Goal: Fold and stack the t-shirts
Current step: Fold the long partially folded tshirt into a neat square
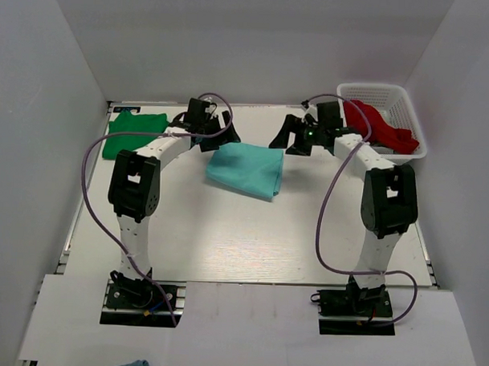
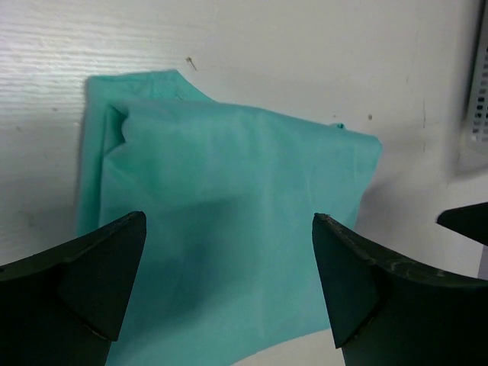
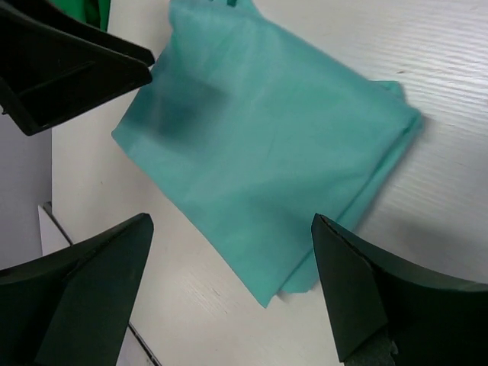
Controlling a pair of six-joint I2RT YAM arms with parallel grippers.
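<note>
- Teal folded t-shirt (image 1: 246,170) lies centre frame, unstacked; dark green folded t-shirt (image 1: 134,133) sits upper left.
- Red crumpled t-shirt (image 1: 377,123) waits in white mesh basket (image 1: 376,89), upper right.
- Left gripper (image 2: 229,229), right gripper (image 3: 229,229): both released, empty.

Partly seen cloth
A teal scrap (image 1: 130,365) is cut off at the top view's bottom edge; the basket (image 1: 376,89) hides part of the red shirt (image 1: 377,123).

- No text, label, brand, number or sign is legible anywhere in the three views.
</note>
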